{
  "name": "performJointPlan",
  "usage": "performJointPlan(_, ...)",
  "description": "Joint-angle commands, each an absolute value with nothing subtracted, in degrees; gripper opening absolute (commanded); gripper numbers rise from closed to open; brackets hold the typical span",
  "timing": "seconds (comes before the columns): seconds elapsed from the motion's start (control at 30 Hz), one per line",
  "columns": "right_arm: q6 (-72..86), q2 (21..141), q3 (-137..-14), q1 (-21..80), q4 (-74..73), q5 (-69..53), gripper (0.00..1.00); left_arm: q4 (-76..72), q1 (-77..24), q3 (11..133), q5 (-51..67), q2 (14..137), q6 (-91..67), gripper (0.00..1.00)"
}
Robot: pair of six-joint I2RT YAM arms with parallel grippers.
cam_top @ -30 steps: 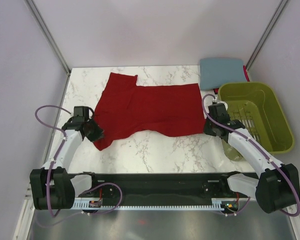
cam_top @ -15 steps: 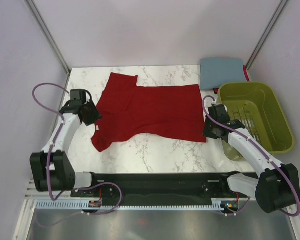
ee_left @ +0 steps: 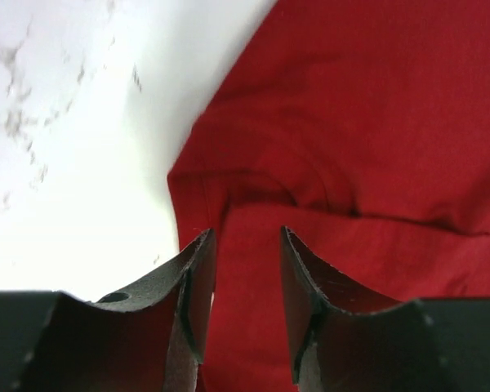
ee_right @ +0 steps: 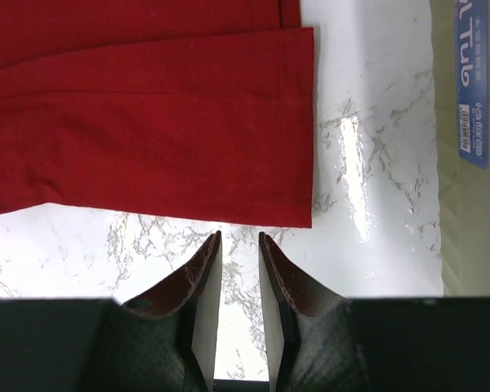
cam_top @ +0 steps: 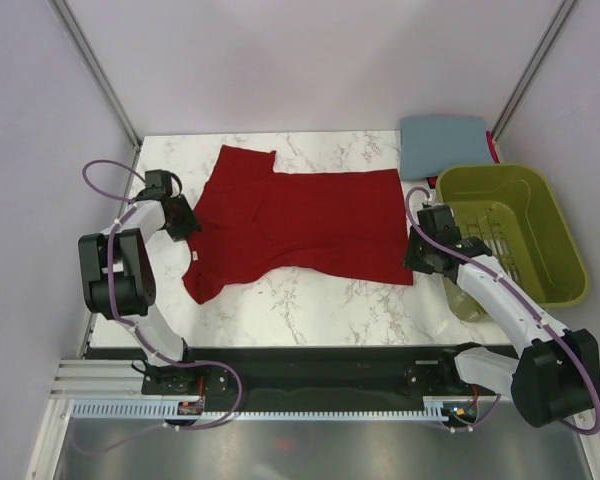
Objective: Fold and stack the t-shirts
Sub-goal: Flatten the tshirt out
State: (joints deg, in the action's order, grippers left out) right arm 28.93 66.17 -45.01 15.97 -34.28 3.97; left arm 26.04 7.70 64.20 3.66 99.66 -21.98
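Top view. Shows the dark red t-shirt (cam_top: 300, 220) spread flat mid-counter (cam_top: 310, 300), with bare marble along its near edge. Puts the slate blue-grey t-shirt (cam_top: 442, 145) folded at the far right corner, just behind the olive basket (cam_top: 570, 240), whose slatted floor lies exposed. Places the left end effector (cam_top: 185, 222) at the shirt's left edge and the right end effector (cam_top: 417, 258) at its near right corner.

Left wrist. Finds the jaws parted and gripping nothing, red cloth beneath them.

Right wrist. Finds the jaws parted over bare marble, just short of the hem, basket wall at far right.
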Motion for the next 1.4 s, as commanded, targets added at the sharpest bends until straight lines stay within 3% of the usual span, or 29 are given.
performJointPlan(0.0,28.7,66.0,-47.3,15.9,-32.7,3.5,0.32,22.2,7.8,67.3,6.2,102.7,-19.9,0.43)
performJointPlan(0.23,28.4,67.8,-48.1,15.9,-32.3,3.6,0.31,21.8,7.8,69.5,5.4,105.7,-17.8,0.37)
performJointPlan(0.7,28.6,70.0,-48.7,15.9,-31.0,3.2,0.30,22.9,7.6,69.5,-0.3,104.8,-16.3,0.38)
performJointPlan(1.07,29.4,69.5,-48.5,15.9,-31.0,2.9,0.31,23.6,7.3,69.8,2.1,107.4,-15.7,0.27)
performJointPlan(1.37,30.0,68.8,-48.7,15.9,-31.0,2.3,0.32,24.9,6.7,68.1,1.7,104.2,-14.8,0.31)
